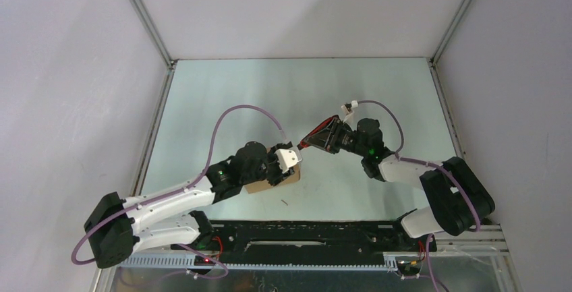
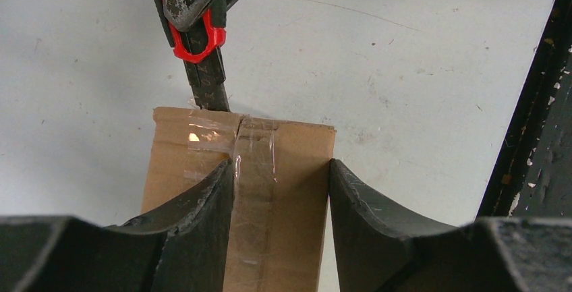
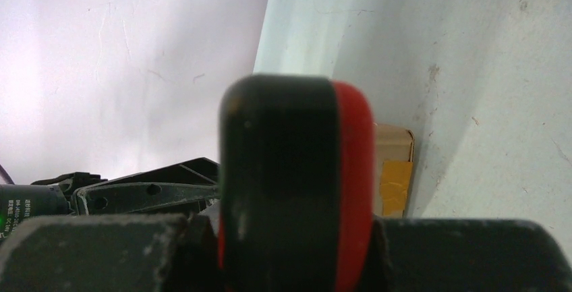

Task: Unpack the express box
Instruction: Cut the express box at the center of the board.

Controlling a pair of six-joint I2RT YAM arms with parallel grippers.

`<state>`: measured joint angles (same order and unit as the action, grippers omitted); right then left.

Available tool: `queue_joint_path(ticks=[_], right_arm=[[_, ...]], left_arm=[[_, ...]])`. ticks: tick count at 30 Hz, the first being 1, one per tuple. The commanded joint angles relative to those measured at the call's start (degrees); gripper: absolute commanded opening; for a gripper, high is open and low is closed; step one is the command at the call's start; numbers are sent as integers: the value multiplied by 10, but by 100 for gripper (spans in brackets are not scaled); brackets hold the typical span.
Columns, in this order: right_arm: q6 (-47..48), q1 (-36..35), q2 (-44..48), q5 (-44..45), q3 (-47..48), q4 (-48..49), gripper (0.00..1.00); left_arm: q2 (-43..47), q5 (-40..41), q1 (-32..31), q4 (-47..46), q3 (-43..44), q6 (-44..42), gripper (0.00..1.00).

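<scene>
The express box (image 1: 270, 184) is a small brown carton with clear tape along its top seam, held up off the pale table. My left gripper (image 1: 287, 162) is shut on its far right corner. In the left wrist view the gripper (image 2: 282, 170) is shut on the box (image 2: 297, 191): one finger lies on the taped top by the seam and the other is against the right edge. My right gripper (image 1: 322, 137) is shut on the red-and-black utility knife (image 3: 290, 184). The knife's tip (image 2: 209, 86) meets the box's far edge at the tape. The box corner (image 3: 393, 142) shows behind the knife.
An orange-yellow patch (image 3: 394, 187) shows under the box corner. The black base rail shows at the right of the left wrist view. White enclosure walls and metal frame posts (image 1: 145, 22) ring the table. The black base rail (image 1: 303, 235) runs along the near edge.
</scene>
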<state>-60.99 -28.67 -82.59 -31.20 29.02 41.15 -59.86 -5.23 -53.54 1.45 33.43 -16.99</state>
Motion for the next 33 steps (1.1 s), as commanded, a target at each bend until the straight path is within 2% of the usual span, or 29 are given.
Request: queue_joint_path(ticks=[1,18,26,33], right_arm=[[16,-6,-6,-10,8,18,0],[8,-8,14,-33,3,6,0],[26,-17,-9,-53,3,-19,0],[37,-29,-10,-66,3,-30,0]], left_arm=[[6,18,-5,-52,7,-15,0],[18,41,-6,-72,-13,-20,0],[25,119,-5,-122,-37,-37,0],[24,145,-5,-149,-46,-36,0]])
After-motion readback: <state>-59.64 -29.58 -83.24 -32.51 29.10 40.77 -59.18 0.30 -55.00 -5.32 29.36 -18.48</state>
